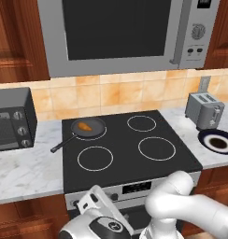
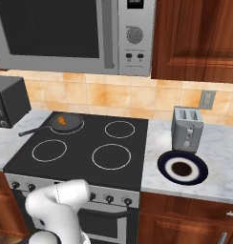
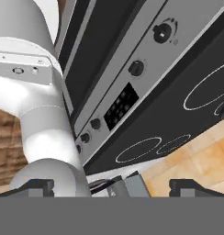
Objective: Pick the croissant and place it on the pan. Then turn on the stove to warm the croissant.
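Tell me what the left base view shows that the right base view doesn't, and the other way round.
Left base view alone: more of the toaster oven's front.

Right base view alone: the metal handles on the wooden cabinet front below the counter at right.

Both: the croissant lying in the pan on the stove's rear left burner, the toaster, and the dark plate.

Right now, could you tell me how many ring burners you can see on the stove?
4 on the stove: rear-left under the pan holding the croissant, rear-right, front-left, front-right. None looks hidden.
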Available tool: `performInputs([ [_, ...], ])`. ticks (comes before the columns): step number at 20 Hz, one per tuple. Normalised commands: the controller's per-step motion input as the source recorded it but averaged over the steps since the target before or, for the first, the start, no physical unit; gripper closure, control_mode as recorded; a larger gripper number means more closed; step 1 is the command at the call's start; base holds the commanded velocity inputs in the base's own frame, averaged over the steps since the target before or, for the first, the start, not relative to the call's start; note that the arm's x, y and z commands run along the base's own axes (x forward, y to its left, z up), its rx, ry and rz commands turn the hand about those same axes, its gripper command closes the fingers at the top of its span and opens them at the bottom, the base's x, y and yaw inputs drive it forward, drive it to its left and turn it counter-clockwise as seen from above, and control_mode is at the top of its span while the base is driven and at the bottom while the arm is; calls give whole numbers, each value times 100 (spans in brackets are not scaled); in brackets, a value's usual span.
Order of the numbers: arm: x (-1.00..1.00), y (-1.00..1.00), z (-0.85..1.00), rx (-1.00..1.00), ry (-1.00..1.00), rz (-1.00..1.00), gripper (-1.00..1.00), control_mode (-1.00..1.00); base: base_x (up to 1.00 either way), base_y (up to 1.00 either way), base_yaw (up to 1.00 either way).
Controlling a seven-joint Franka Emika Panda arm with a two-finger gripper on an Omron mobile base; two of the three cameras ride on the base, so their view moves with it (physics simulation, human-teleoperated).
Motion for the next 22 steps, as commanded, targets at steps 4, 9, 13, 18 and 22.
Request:
performInputs([
  [4, 0, 0, -10, -12, 0, 20, -100, -100, 0, 0, 0],
  [9, 0, 0, -26, -6, 0, 15, -100, -100, 0, 0, 0],
  [13, 0, 0, -39, -6, 0, 12, -100, -100, 0, 0, 0],
  [18, 15, 1, -29, -1, 3, 5, -100, -100, 0, 0, 0],
  [22, 30, 11, -8, -3, 10, 5, -100, -100, 0, 0, 0],
])
